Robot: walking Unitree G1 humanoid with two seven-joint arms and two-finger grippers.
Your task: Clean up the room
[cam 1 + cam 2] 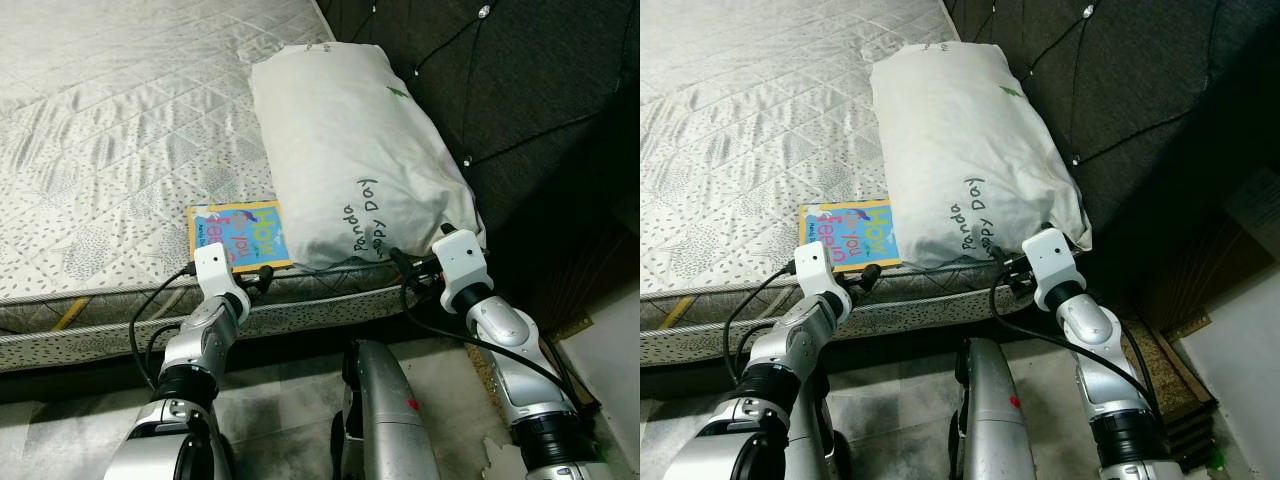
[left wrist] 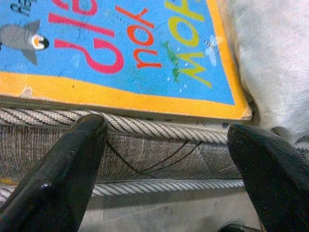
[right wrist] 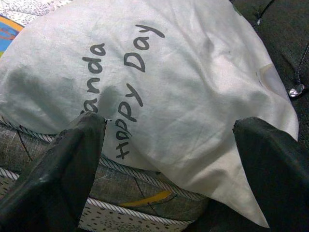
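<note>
Mattress (image 1: 110, 130) is filling your head views, bearing pillow (image 1: 350, 150) beside book (image 1: 240, 236) at its edge. Left wrist: left gripper (image 2: 164, 154), jaws apart, is facing the book's near edge. Right wrist: right gripper (image 3: 169, 159), jaws apart, is facing the pillow. Risk: nudging the book under the pillow.

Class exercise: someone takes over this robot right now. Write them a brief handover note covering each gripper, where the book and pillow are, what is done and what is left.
Left gripper: jaws open, empty, at the mattress edge just short of the book.
Right gripper: jaws open, empty, facing the near end of the pillow.
Book lies flat at the edge of the mattress, beside the pillow, which may overlap one edge.
Pillow lies against the dark headboard, its near end at the bed edge.
Done: both arms positioned; nothing grasped.
Left: probably pick up the book and tidy the pillow.
</note>
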